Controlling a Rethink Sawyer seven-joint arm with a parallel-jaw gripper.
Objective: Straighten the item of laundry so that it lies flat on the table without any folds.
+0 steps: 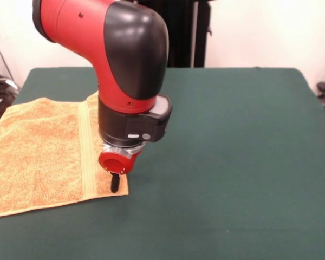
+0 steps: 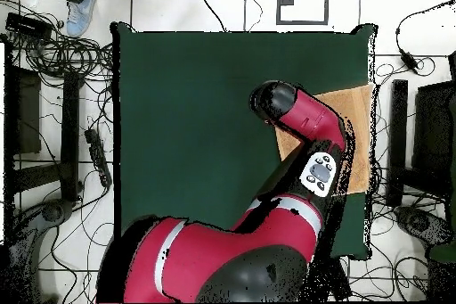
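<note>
From the front we see the arm (image 1: 124,65) reaching steeply down, its gripper (image 1: 115,184) touching the towel (image 1: 38,151) at the near right corner; we cannot tell how the fingers are set. The towel lies flat at the surface's (image 1: 233,162) left edge.

From overhead, the arm (image 2: 303,131) covers much of the towel (image 2: 356,104), which lies by the right edge of the surface (image 2: 187,113). A person's shoe (image 2: 80,11) shows at the upper left.

1. A person's shoe (image 2: 80,11) on the floor past the far left corner.
2. Tangled cables (image 2: 67,113) along the left.
3. A black stand (image 1: 184,32) at the far wall.
</note>
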